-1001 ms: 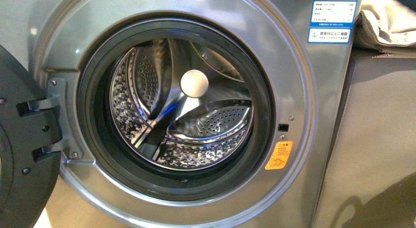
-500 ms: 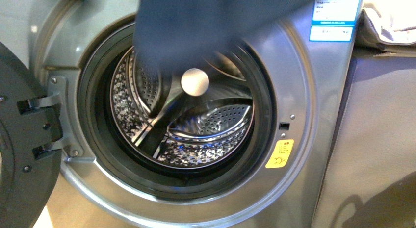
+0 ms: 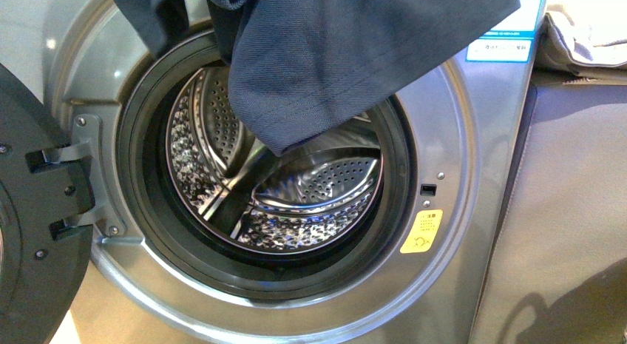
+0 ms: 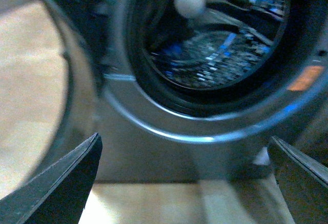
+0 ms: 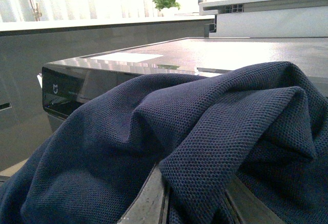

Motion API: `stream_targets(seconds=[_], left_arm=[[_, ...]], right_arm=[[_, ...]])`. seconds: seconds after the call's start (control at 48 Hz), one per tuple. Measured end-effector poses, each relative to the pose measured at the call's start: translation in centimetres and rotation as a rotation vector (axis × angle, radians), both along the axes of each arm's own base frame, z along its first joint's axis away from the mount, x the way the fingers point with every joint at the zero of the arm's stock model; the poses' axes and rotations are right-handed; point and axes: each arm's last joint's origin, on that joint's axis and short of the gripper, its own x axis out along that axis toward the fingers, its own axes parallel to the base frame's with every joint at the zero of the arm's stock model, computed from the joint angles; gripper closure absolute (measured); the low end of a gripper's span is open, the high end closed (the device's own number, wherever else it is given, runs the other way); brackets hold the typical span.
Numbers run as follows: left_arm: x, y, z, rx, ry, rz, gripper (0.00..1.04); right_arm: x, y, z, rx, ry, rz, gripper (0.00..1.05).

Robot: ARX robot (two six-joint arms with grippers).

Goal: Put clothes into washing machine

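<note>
The dark navy clothes (image 3: pixel 325 55) hang down from the top of the front view, in front of the upper part of the washing machine (image 3: pixel 458 174) porthole; the lowest hem reaches over the perforated steel drum (image 3: pixel 310 189). My right gripper (image 5: pixel 192 203) is shut on a fold of the clothes (image 5: pixel 205 131), with the fabric draped over its fingers; the gripper itself is out of the front view. My left gripper (image 4: pixel 187 178) is open and empty, low in front of the washing machine (image 4: pixel 205 131), apart from it.
The washer door (image 3: pixel 29 233) stands open at the left. A beige folded cloth (image 3: pixel 584 33) lies on the grey-brown cabinet (image 3: pixel 569 211) to the right. A yellow warning sticker (image 3: pixel 421 231) sits right of the porthole. Light wooden floor (image 4: pixel 154 203) lies below.
The navy clothes came down from the top of the front view and now hang over the upper porthole, hiding the round knob at the drum's back.
</note>
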Motion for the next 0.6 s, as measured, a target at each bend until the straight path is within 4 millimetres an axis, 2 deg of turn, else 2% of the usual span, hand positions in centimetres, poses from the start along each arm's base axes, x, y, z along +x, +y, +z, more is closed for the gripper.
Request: stream_targets(seconds=[0.125, 0.375, 0.605], left_arm=[[0.1, 0.9, 1.2, -0.112, -0.008, -0.05, 0.06], [1.4, 2.9, 6.9, -0.102, -0.159, -0.077, 0.06], [4.1, 2.0, 12.8, -0.063, -0.265, -0.184, 0.06]], right_arm=[[0.0, 0.0, 0.0, 0.0, 0.0, 0.0, 0.91], [0.0, 0.0, 0.0, 0.0, 0.0, 0.0, 0.91], [0.0, 0.0, 0.0, 0.0, 0.0, 0.0, 0.91]])
